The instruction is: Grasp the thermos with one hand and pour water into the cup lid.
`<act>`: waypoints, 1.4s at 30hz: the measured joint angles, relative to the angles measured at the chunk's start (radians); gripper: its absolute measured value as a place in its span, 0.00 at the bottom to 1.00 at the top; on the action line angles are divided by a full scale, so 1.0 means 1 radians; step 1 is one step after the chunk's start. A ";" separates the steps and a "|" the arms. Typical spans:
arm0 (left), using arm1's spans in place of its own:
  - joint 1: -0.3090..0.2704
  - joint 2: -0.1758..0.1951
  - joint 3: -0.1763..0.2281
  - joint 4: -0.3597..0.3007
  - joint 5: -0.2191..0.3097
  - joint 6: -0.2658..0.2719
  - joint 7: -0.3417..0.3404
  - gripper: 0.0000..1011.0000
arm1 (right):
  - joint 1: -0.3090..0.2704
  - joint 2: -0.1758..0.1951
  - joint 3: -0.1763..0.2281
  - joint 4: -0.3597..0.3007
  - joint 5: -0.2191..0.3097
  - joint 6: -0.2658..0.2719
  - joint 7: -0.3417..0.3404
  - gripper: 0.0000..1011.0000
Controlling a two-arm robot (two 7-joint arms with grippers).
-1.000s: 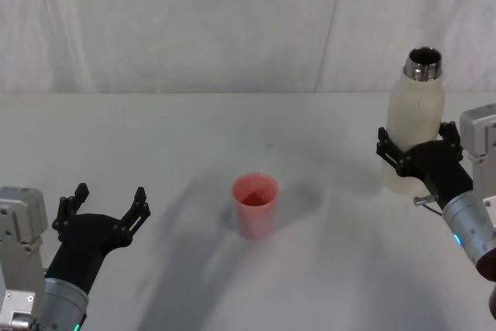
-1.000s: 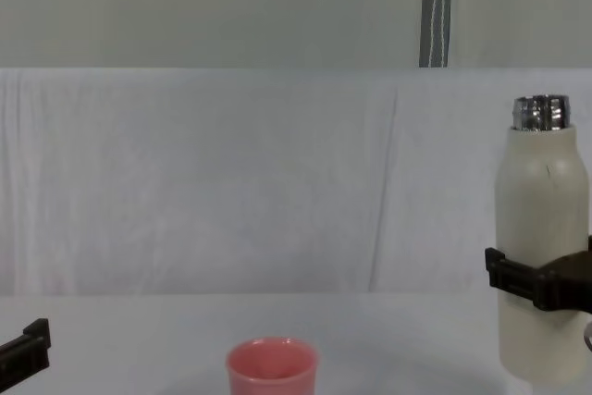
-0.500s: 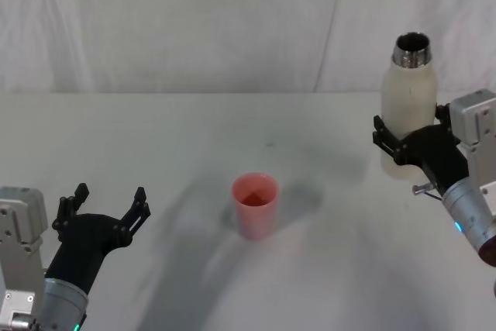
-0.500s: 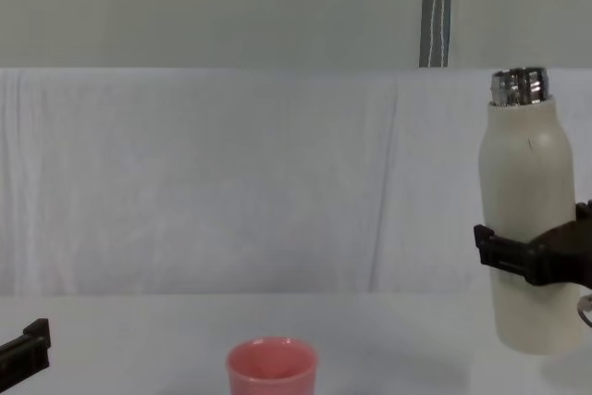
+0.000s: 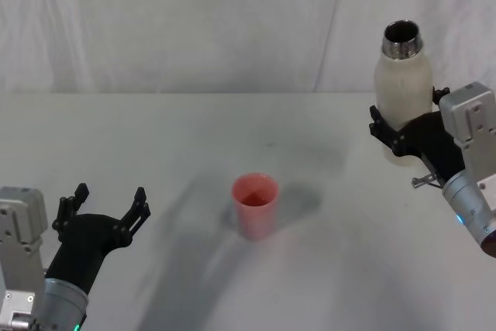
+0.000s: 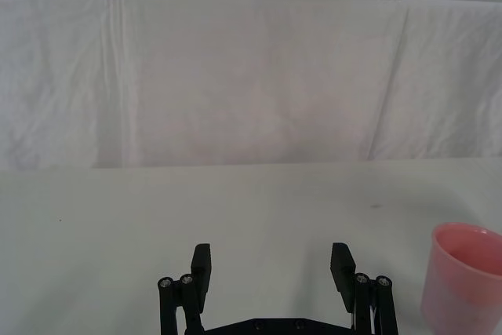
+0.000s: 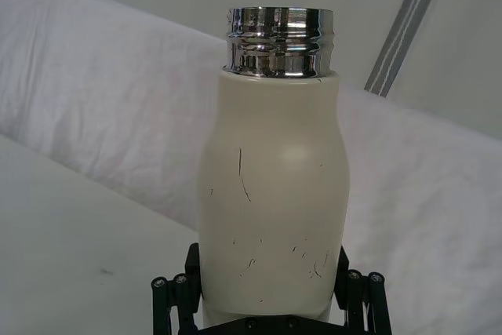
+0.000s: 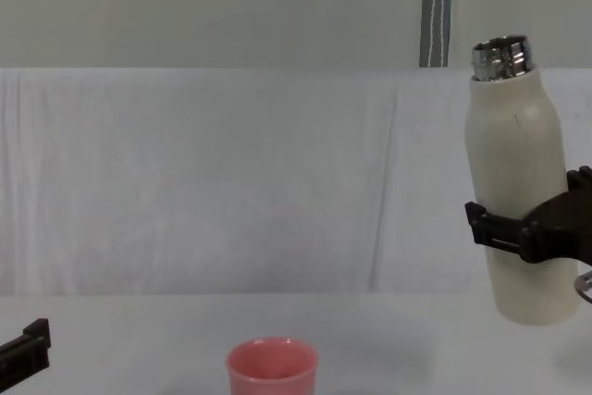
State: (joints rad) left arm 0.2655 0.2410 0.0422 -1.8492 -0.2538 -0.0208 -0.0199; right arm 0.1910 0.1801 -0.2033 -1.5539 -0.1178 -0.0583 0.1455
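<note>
- My right gripper [image 5: 404, 132] clamps the thermos [image 5: 401, 94], lifted off the table [image 5: 155, 153] and tilted slightly
- My left gripper [image 5: 105, 205] sits spread wide, left of the cup lid [image 5: 255, 205]

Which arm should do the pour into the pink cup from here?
Right. The right gripper is shut on the thermos, held off the table with its neck open. The left gripper sits open and empty, low on the left of the cup lid.

A white table [image 5: 155, 160] runs back to a creased white cloth backdrop [image 8: 231, 182] (a grey pole [image 8: 437, 6] stands behind it).
</note>
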 joint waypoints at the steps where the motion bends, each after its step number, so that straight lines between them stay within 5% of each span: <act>1: 0.000 0.000 0.000 0.000 0.000 0.000 0.000 0.99 | 0.000 0.001 -0.001 -0.002 -0.004 -0.001 0.000 0.95; 9: 0.000 0.000 0.000 0.000 0.000 0.000 0.000 0.99 | 0.003 0.003 -0.012 -0.014 -0.023 -0.006 0.001 0.95; 42: 0.000 0.000 0.000 0.000 0.000 0.000 0.000 0.99 | 0.031 0.083 -0.142 -0.069 -0.280 0.047 0.016 0.95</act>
State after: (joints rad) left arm 0.2655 0.2410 0.0421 -1.8492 -0.2538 -0.0208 -0.0199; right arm 0.2219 0.2631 -0.3449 -1.6233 -0.3977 -0.0111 0.1614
